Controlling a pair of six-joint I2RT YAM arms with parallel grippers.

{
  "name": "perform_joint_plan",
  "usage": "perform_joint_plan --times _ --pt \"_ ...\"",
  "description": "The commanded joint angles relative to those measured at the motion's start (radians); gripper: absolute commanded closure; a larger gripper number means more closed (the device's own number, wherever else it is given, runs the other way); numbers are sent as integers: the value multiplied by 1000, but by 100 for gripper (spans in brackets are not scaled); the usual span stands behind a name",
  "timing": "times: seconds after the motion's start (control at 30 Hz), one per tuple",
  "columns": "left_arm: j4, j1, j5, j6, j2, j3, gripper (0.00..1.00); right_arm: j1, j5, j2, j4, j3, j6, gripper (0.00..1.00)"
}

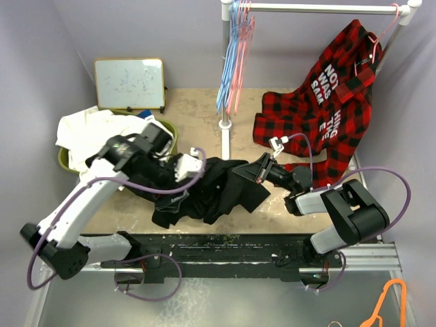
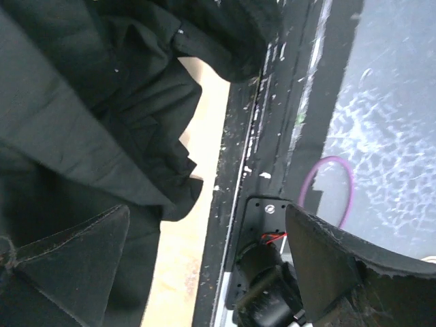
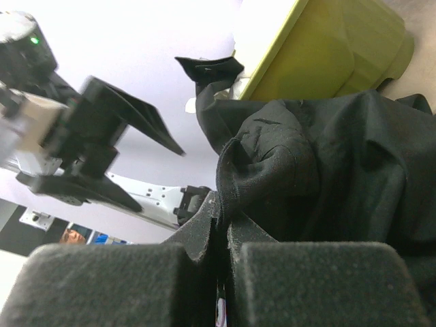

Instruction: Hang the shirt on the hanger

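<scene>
The shirt (image 1: 216,189) is lying crumpled in a heap on the surface (image 1: 194,112), towards its near edge, between the two arms. The cloth is soft, limp and light. I am judging that it will be sagging and sliding wherever it is not held, with no stiffness to keep a shoulder open. The collar and shoulder seams are looking like the best holds for threading a hanger, though I cannot pick them out in the bunching.

The right tool (image 3: 223,269) is pressing its pads together, pinching a raised fold at the heap's right edge. The cloth is draping away from the pinch toward the green bin (image 3: 340,48).

The left tool (image 2: 204,269) is standing spread wide, gripping nothing. It is hovering at the heap's left side, one finger just beside the black cloth, the other out over the dark strip at the near edge.

No hanger is showing in or beside the shirt. The hangers (image 1: 235,48) are hanging on the rack at the far side, most of them bunched close together.
</scene>
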Motion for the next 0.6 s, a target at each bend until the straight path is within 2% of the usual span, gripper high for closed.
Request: perform_joint_plan --times 0.0,0.1,0.2,0.23,0.27,0.33,0.37,0.4,0.47,0.57 --pt "233 -106 -210 -85 49 -91 1 0 -17 4 313 33 27 100" --pt "385 -140 -406 -127 100 -134 0 -1 -20 5 315 16 22 100" --pt "464 -148 -446 -121 144 -165 5 -1 -17 -6 315 -3 17 100" --pt "490 -151 -469 -126 156 -175 16 -2 -15 -11 315 -12 16 100" --pt "518 -151 -511 -131 169 -186 34 -1 -19 -17 315 -17 14 100" --pt "597 -151 -635 -134 196 -208 77 -2 -40 -25 314 -24 12 100" --pt "635 -151 -700 -126 205 -214 94 -2 -49 -28 315 -30 10 100" --pt "685 -151 -753 -114 210 -214 100 -3 -56 -31 314 -38 8 100" --pt "758 -149 -828 -75 208 -204 100 -2 -79 -28 315 -51 6 100" --pt "817 -126 -849 -34 231 -138 100 -1 -137 -3 318 -53 11 100"
